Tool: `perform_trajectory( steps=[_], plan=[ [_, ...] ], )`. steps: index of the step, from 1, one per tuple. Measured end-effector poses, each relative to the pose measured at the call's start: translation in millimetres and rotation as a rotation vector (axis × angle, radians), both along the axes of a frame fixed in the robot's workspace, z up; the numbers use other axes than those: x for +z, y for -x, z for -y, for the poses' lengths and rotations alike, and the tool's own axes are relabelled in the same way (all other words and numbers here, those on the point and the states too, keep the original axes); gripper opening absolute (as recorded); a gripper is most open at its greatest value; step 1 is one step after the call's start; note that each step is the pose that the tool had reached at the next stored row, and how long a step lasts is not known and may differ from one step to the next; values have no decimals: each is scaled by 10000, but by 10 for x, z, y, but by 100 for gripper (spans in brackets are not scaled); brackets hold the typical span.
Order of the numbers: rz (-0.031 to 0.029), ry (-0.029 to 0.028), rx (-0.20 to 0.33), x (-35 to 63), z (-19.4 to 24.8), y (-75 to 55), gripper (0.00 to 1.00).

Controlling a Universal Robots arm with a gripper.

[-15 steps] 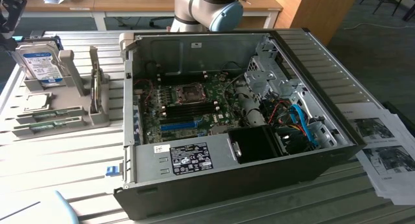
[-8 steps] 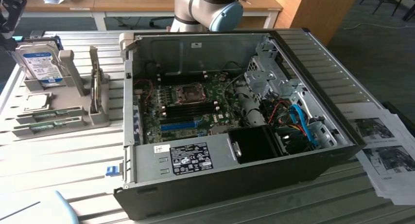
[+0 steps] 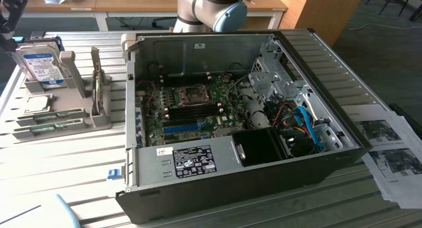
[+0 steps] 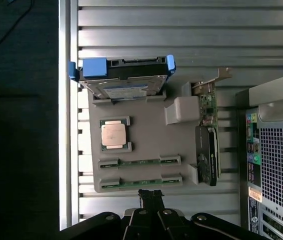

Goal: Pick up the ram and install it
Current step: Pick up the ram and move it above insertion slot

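Two ram sticks, thin green boards, lie side by side in slots of a grey holder tray (image 4: 146,131): one ram (image 4: 139,162) and, closer to my fingers, the other ram (image 4: 139,182). The exterior view has them at the tray's front, ram (image 3: 49,116) and ram (image 3: 46,129). My gripper (image 4: 150,196) hangs above the tray's edge beside the nearer stick, shut, with nothing in it and touching nothing. The open computer case (image 3: 343,139) lies on its side, its motherboard (image 3: 191,107) exposed with dark memory slots (image 3: 197,110) near the processor socket.
The tray also holds an upright hard drive (image 3: 38,65), a processor chip (image 4: 114,134) and an upright expansion card (image 4: 207,145). A blue slot (image 3: 181,127) is on the motherboard. The arm's joint (image 3: 218,10) rises behind the case. Printed sheets (image 3: 389,149) lie at the exterior view's right.
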State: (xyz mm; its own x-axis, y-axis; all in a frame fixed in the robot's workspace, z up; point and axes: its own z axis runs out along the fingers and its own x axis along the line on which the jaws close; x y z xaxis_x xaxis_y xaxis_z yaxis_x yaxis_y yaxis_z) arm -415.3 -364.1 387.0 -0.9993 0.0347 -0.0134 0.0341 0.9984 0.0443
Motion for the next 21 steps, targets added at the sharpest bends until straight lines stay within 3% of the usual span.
perform_trajectory(
  steps=[21],
  plan=[
    [0,-2,2836,-1,0,0,9]
  ],
)
